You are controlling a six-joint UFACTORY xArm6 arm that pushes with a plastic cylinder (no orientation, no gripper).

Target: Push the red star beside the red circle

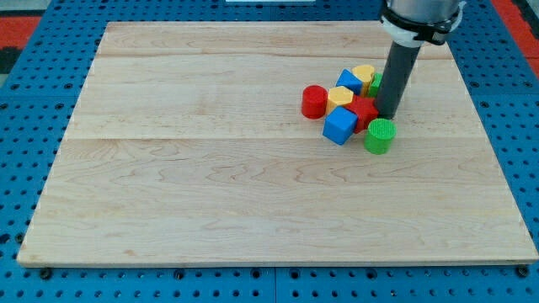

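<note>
Red star (364, 110) sits in a tight cluster toward the view's upper right of the wooden bench (210, 194), partly hidden, with my tip (388, 115) touching or almost touching its right side. The red circle (314, 101) stands at the cluster's left edge, near the star but not adjacent: a yellow block (340, 96) and a blue cube (340, 125) lie between them. Another blue block (349, 81), a yellow block (364, 77) and a sliver of a green block (376, 82) crowd behind; a green cylinder (380, 135) stands just below my tip. No jaws exist on this rod, so nothing is held.

Judging by this, the push is under way. The next move calls for a leftward drive, but the blocks between would likely be shoved into the circle, so the star may need steering around them.
</note>
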